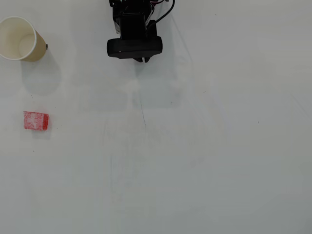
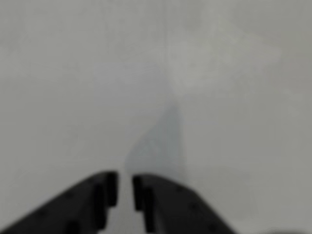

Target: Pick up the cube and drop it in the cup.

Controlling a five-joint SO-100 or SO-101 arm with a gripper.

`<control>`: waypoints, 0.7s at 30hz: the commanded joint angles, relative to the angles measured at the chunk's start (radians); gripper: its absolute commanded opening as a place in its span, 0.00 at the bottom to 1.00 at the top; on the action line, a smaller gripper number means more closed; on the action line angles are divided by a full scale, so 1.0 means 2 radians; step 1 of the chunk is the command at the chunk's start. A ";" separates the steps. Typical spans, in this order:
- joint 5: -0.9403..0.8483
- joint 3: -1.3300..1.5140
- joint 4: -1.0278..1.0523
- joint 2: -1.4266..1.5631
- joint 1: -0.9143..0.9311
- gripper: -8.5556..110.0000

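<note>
At top centre, overhead view: claw (image 2: 125,187) nearly closed, empty | swing left to cube (image 1: 36,121), open wide, straddle short sides | cup (image 1: 19,38) above

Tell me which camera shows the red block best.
The overhead view. The red block lies there in full on the white table, below the paper cup. The wrist view shows none of it, only the blurred gripper over bare table.
</note>
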 commanded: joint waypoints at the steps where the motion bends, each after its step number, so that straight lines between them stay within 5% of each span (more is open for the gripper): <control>1: -0.002 0.017 0.001 0.019 -0.001 0.07; 16: -0.006 0.017 -0.005 0.020 -0.012 0.07; 21: -0.006 0.017 -0.100 0.020 0.018 0.07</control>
